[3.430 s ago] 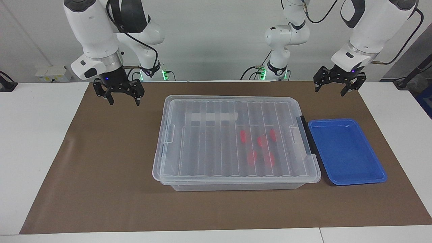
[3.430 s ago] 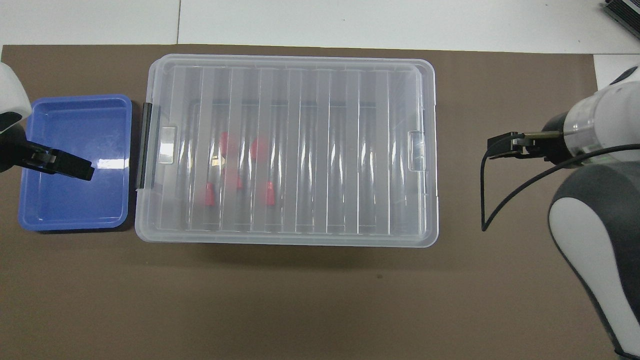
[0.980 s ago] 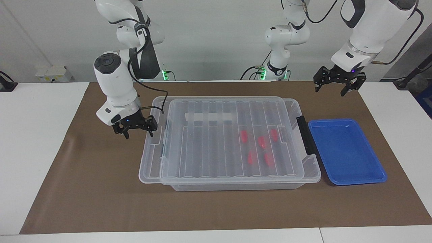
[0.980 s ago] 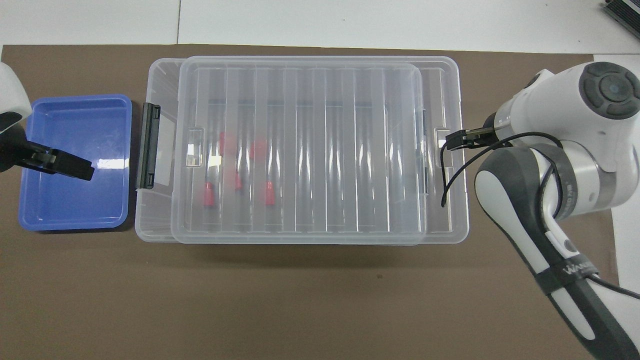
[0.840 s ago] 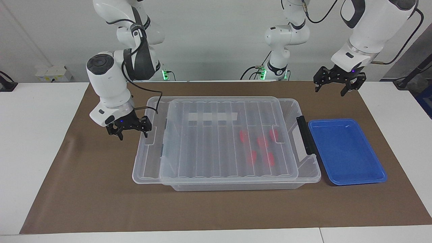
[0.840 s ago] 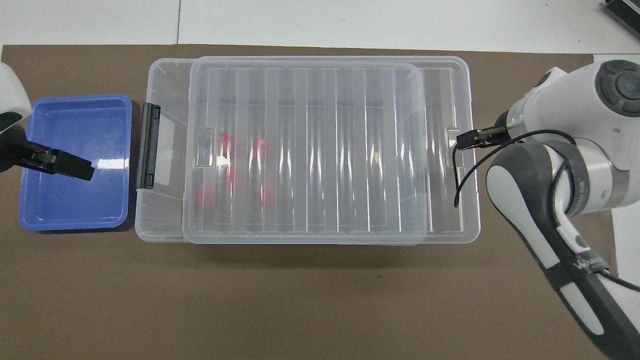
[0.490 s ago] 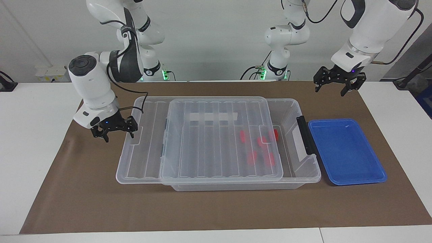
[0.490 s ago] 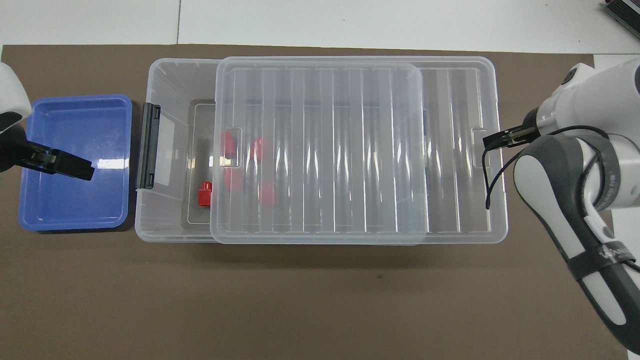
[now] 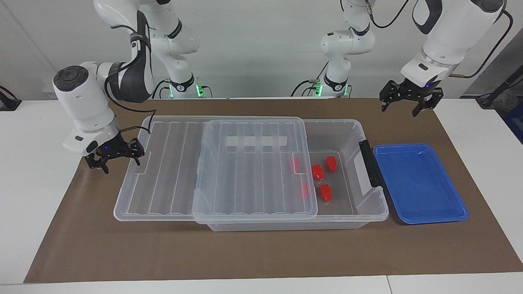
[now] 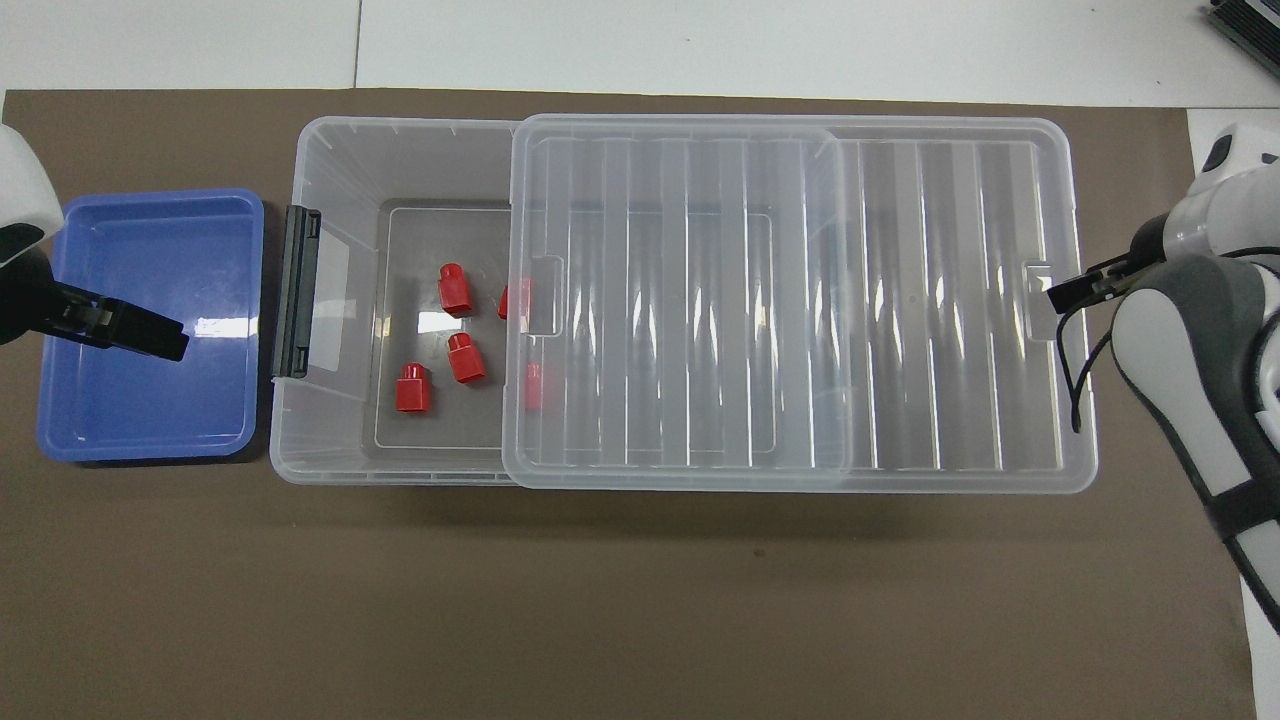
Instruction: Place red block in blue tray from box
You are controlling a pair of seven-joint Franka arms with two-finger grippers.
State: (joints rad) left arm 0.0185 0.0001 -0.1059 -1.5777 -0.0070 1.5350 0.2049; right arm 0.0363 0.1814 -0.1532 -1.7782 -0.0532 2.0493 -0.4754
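- The right pincer was low at the end of the lid toward the right arm's end of the counter. Its fingers stood apart, released, and one fingertip met the lid's rim by the notch. It clamped nothing.
- The lid lay flat on the box, offset toward the right arm's end. Roughly a third of the box was uncovered at the end with the black handle.
- Five red blocks lay on the box floor. Three were uncovered, among them the red block closest to the handle, and two showed through the lid's edge.
- The blue tray sat empty on the brown mat, just beside the box's handle end.
- The left pincer waited, released, raised high at the tray's end of the mat.
- The step in hand was judged to be uncovering the box. It would be done well by keeping the pull level and in line with the box's length, so that the lid neither skews nor tips off the rim.
- The opening already looked wide enough for the left pincer to come straight down on an uncovered block.
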